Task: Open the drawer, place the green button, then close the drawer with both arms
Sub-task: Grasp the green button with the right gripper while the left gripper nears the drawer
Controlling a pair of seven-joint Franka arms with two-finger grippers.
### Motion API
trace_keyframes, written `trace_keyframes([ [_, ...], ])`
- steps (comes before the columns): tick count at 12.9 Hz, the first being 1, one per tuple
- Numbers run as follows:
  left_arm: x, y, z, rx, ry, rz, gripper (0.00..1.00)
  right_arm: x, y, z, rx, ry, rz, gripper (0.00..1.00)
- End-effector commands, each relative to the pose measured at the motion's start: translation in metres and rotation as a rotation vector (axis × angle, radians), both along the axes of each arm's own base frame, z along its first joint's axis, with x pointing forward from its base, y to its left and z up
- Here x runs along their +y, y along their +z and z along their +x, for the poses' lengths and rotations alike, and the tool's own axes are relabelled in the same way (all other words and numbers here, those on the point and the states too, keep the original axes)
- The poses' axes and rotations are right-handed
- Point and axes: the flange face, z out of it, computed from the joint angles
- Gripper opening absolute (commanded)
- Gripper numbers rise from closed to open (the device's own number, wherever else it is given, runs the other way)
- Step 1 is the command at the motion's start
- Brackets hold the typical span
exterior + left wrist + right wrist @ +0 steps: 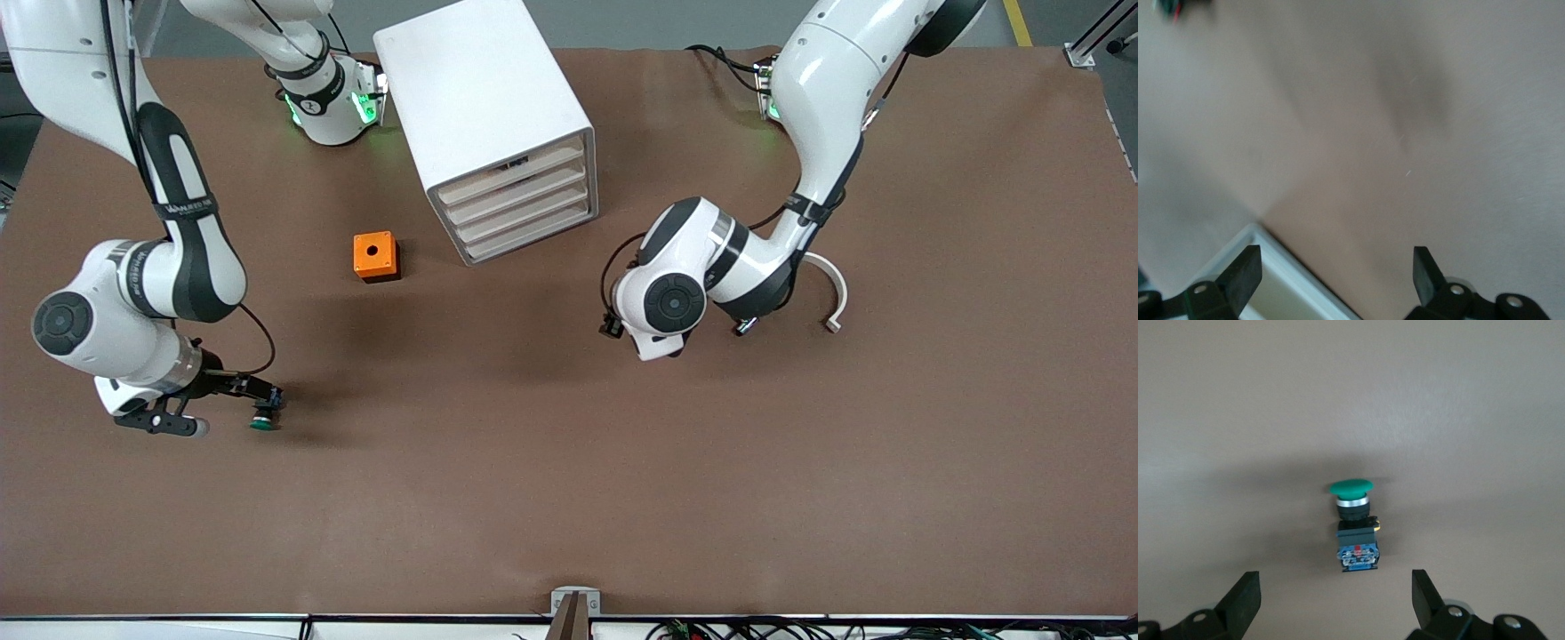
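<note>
The green-capped button (262,421) lies on its side on the brown table at the right arm's end. In the right wrist view the button (1354,524) lies just ahead of the gap between the open fingers, untouched. My right gripper (236,411) (1337,603) is low over the table beside it, open and empty. The white cabinet (484,98) stands near the robots' bases, its four pale drawers (520,203) all shut. My left gripper (1337,280) is open and empty over bare table, mostly hidden under its wrist (671,304) in the front view. A white cabinet corner (1281,263) shows between its fingers.
An orange cube with a hole (376,256) sits beside the cabinet toward the right arm's end. A pale curved piece (836,298) lies by the left arm. The brown table (569,462) stretches wide toward the front camera.
</note>
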Motion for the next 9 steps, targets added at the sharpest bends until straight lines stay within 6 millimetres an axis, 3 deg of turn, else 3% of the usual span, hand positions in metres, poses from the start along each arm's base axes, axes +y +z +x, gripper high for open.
trace_keyframes([
  [1, -0.011, -0.013, -0.002, 0.15, 0.228, -0.01, 1.0, 0.001, -0.012, -0.001, 0.01, -0.041, 0.008, 1.0],
  [5, -0.043, -0.034, -0.03, 0.309, 0.335, -0.029, 1.0, -0.003, -0.042, 0.002, -0.019, -0.046, -0.002, 1.0],
  [9, -0.055, -0.05, -0.037, 0.475, 0.438, -0.112, 1.0, -0.003, -0.057, 0.002, -0.028, -0.045, -0.007, 1.0],
])
